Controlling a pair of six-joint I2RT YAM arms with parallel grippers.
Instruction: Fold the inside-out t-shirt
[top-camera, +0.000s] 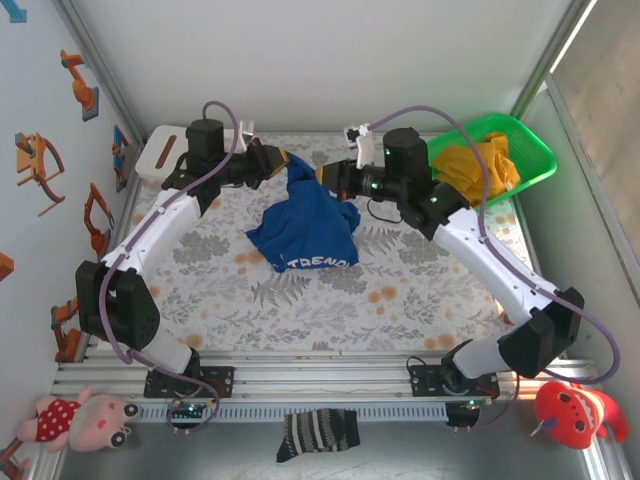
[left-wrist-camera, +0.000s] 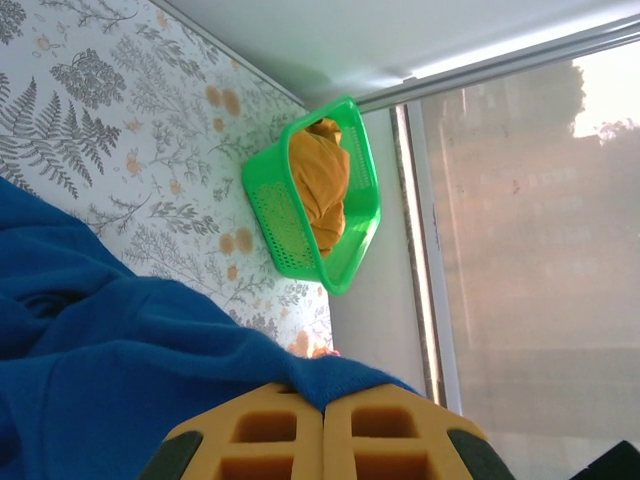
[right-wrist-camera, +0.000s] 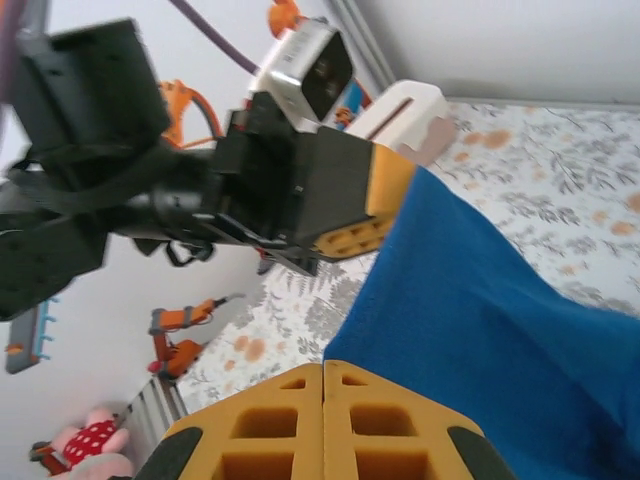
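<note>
Holding the inside-out t-shirt (top-camera: 305, 228) up at the overhead frame's upper centre, I've got left end effector (top-camera: 277, 160) and right end effector (top-camera: 325, 175) both pinched on its top edge, so it drapes onto the counter (top-camera: 400, 290) for spreading, I reckon

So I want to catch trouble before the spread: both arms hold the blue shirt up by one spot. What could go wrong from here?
1. The left fingers and right fingers pinch the t-shirt close together at a thin edge, so the cloth could slip out.
2. The rest hangs bunched onto the table, so it may spread twisted.
3. The right arm sits beside the green basket; swinging outward could knock it.
</note>
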